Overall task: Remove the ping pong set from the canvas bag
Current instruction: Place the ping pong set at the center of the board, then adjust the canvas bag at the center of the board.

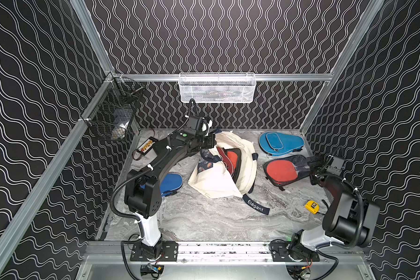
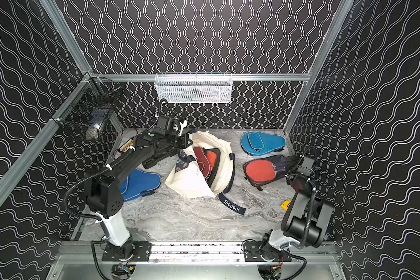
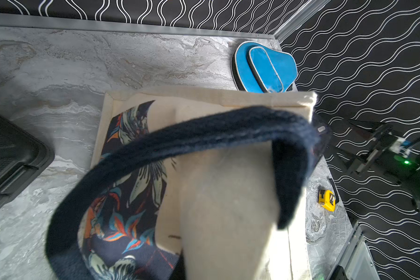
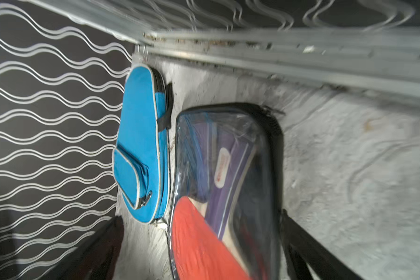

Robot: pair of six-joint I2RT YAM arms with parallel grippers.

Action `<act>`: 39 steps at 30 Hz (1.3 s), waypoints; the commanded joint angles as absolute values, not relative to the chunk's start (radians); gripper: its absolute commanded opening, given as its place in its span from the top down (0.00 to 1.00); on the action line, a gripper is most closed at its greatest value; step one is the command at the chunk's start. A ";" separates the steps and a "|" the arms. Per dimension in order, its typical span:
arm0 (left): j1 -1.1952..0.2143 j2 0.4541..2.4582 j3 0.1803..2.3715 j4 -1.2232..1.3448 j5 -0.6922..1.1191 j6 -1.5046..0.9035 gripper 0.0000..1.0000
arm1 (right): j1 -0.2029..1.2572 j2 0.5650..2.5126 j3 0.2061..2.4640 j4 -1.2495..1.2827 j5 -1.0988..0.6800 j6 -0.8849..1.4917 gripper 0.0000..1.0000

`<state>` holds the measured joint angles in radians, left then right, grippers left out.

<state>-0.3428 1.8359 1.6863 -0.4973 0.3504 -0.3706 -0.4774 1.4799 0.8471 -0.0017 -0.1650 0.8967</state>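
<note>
Cased ping pong set [image 1: 283, 169] lay on the table [image 1: 216, 218] right of the canvas bag [image 1: 214, 181], handle end toward the wide-open, empty right gripper [image 1: 312, 166]; left gripper [image 1: 212, 143] pinched the bag's rim.

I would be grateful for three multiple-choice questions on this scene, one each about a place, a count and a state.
1. Where is the yellow tape measure? A) in the white basket B) on the table beside the right arm C) hanging on the wall
2. How many blue paddle cases lie on the table? A) one B) two C) four
3. What state is the canvas bag in? A) empty B) zipped shut C) open, a red-paddle set inside
Answers: 1 B, it lies by that arm; 2 B, light blue case far right, dark blue case left; 3 C, the set shows in its mouth.
</note>
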 commanded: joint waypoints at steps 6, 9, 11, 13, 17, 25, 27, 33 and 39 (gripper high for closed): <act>-0.341 1.824 1.684 -0.502 0.350 -0.373 1.00 | -0.415 1.358 0.885 -0.074 -0.018 0.808 0.01; -0.342 1.824 1.684 -0.502 0.351 -0.372 1.00 | -0.332 1.306 0.896 -0.035 -0.050 0.773 0.01; -0.342 1.828 1.686 -0.500 0.351 -0.372 1.00 | -0.234 1.288 0.906 0.014 -0.085 0.720 0.01; -0.341 1.831 1.688 -0.501 0.356 -0.373 1.00 | -0.135 1.302 0.929 0.028 -0.127 0.679 0.01; -0.341 1.829 1.686 -0.500 0.359 -0.374 1.00 | -0.023 1.382 0.956 0.062 -0.317 0.660 0.02; -0.341 1.824 1.684 -0.501 0.361 -0.372 1.00 | 0.142 1.547 1.003 0.070 -0.507 0.558 0.04; -0.341 1.822 1.683 -0.502 0.357 -0.370 1.00 | 0.165 1.591 1.031 0.048 -0.499 0.533 0.05; -0.349 1.813 1.681 -0.513 0.343 -0.360 1.00 | 0.187 1.718 1.082 0.084 -0.489 0.532 0.28; -0.374 1.819 1.701 -0.546 0.316 -0.340 1.00 | 0.212 1.688 1.066 0.109 -0.470 0.554 0.79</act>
